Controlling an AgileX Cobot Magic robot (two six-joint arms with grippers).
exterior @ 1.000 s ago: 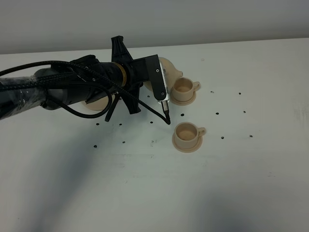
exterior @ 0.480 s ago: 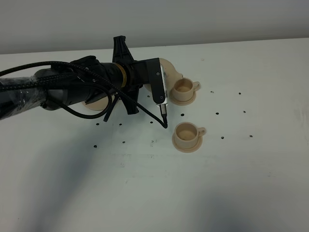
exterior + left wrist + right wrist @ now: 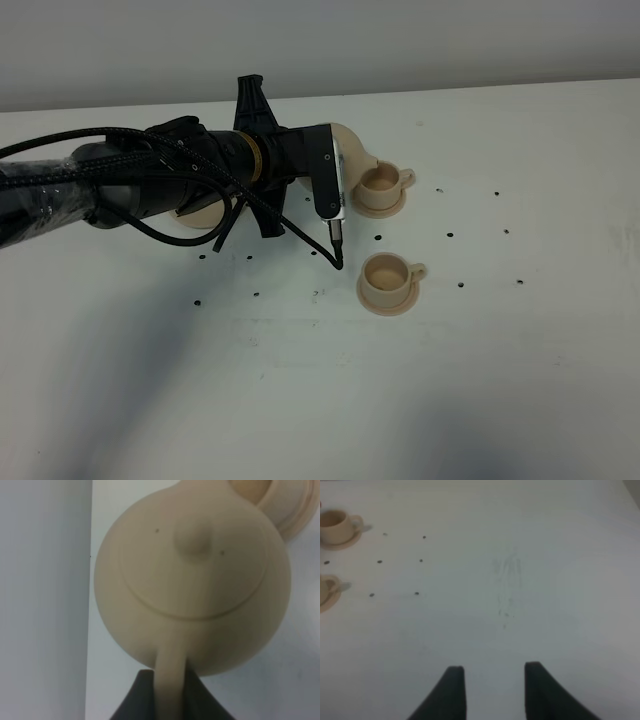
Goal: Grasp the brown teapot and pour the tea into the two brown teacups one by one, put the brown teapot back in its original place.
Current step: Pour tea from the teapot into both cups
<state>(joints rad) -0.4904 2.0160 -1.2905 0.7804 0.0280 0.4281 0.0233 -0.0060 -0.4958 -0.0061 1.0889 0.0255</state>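
The left arm (image 3: 130, 185) reaches nearly level to the brown teapot (image 3: 192, 580); the left hand (image 3: 170, 696) grips its loop handle (wrist rolled sideways). The right hand (image 3: 494, 690), well apart from the teapot, hangs spread and empty.

The brown teapot (image 3: 195, 590), the far teacup (image 3: 380, 181) and the near teacup (image 3: 385, 274) look like smooth matt tan ceramic, the white counter (image 3: 300, 400) is matt, the left arm (image 3: 200, 160) carries faintly shiny black cables (image 3: 150, 225), and the right end effector (image 3: 492, 670) has dull black fingers (image 3: 451, 692).

exterior high: looks down, wide | left wrist: close on teapot (image 3: 192, 580) | right wrist: distant, shares teacups (image 3: 335, 525) (image 3: 326, 592)
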